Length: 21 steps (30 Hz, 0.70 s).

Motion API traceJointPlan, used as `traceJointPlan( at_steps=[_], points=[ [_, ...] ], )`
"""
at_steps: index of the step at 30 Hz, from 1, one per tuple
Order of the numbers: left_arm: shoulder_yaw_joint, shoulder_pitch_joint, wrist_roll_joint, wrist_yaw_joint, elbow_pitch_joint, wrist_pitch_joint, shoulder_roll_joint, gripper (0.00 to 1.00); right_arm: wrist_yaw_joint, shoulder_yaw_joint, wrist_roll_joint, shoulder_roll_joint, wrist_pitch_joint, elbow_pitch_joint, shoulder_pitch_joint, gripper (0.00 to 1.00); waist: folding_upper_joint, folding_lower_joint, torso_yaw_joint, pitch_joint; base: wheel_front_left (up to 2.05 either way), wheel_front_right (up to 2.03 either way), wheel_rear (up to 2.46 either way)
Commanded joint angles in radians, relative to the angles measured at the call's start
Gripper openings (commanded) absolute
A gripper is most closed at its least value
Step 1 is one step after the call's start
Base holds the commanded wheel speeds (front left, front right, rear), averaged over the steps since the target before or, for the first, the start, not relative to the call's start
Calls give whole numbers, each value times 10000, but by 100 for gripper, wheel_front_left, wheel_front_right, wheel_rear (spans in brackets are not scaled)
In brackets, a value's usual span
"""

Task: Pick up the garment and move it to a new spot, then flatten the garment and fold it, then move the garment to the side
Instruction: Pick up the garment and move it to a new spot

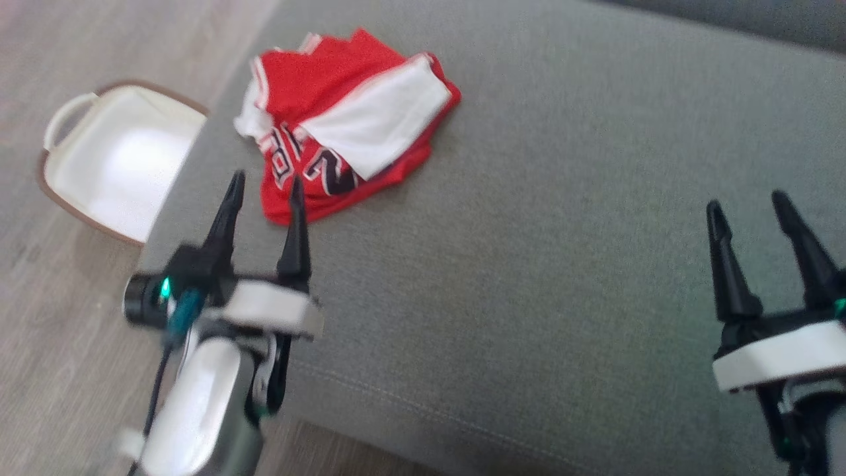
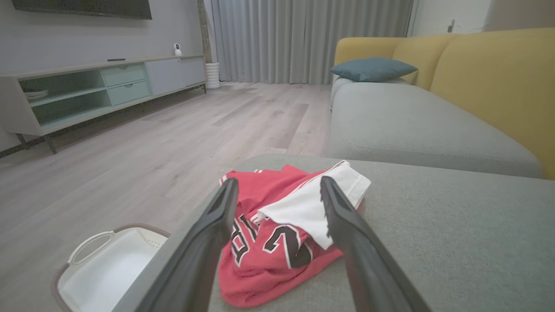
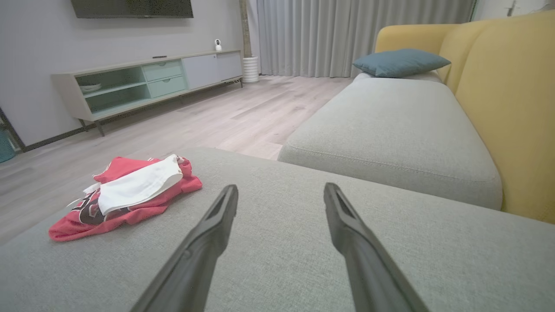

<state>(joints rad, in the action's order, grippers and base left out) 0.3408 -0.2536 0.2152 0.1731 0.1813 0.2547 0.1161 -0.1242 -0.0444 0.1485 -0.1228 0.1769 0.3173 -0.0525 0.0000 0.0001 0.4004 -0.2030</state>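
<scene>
Two spread, empty hands: left gripper (image 1: 266, 178), right gripper (image 1: 746, 200). Only one layer of the bunched jersey (image 1: 344, 125) just beyond the left might be caught.

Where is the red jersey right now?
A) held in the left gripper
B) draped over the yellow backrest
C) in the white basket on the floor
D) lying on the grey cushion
D: the red jersey lies bunched on the grey cushion, just ahead of the open left gripper.
</scene>
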Motion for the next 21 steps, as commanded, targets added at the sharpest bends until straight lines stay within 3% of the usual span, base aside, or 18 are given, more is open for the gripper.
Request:
traceJointPlan(
  at_steps=[1,12,21],
  points=[
    [-404,-680,46,-123,-65,67,47,100,-65,180,5,-263,63,461,422,100,0,-1,-419,-991,0,0,0],
    [-811,-3994,912,-1345,4661,69,-343,100,-65,30,278,-980,334,851,1155,100,0,-1,-1035,-2923,0,0,0],
    [-980,-5684,1323,-1717,7729,-150,-420,100,-65,-28,424,-1121,273,803,1259,100,0,-1,-1134,-3212,0,0,0]
  ],
)
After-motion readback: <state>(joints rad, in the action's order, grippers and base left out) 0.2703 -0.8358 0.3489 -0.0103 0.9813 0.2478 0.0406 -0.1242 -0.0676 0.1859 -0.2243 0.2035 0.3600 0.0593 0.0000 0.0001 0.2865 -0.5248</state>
